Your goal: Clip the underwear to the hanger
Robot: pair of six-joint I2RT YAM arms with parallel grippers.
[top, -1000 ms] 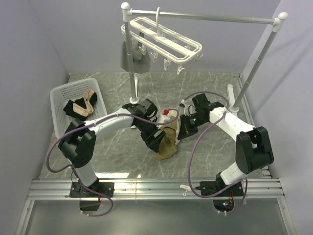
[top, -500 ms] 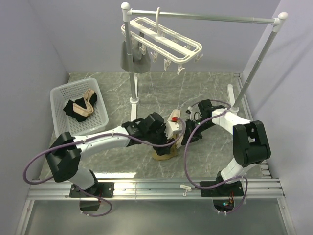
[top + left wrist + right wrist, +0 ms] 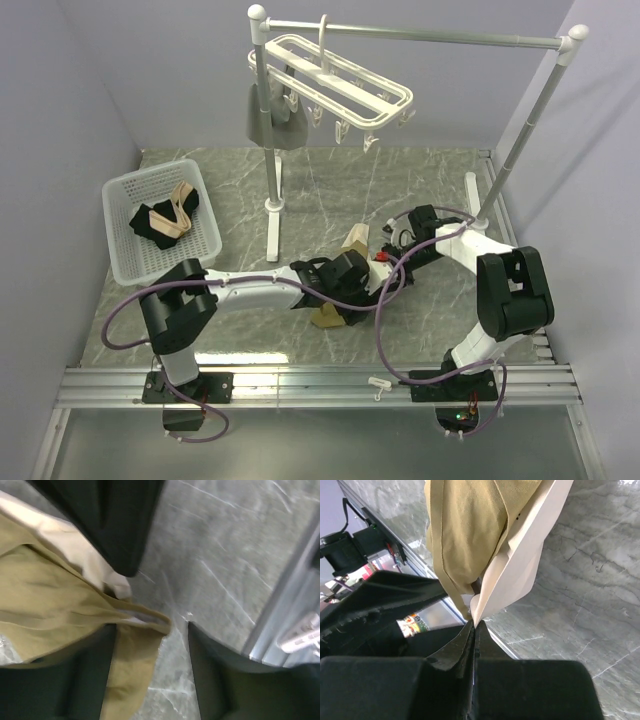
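Note:
The tan underwear lies bunched on the table between my two grippers, with one pale-edged end raised. My right gripper is shut on the pale waistband edge, and the underwear hangs from its tips; it also shows in the top view. My left gripper is open low over the table, its left finger over the underwear; it also shows in the top view. The white hanger hangs from the rail at the back, its clips dangling.
A grey garment hangs from the hanger's left end. The silver rail stand has posts at centre-left and right. A white basket at the left holds black and beige cloth. The table's metal front rail is close to the left gripper.
My left arm has swung right and stretched out low, its gripper sliding along the underwear toward the right gripper. The underwear's upper end has stayed at about the same height. The right gripper has barely moved.

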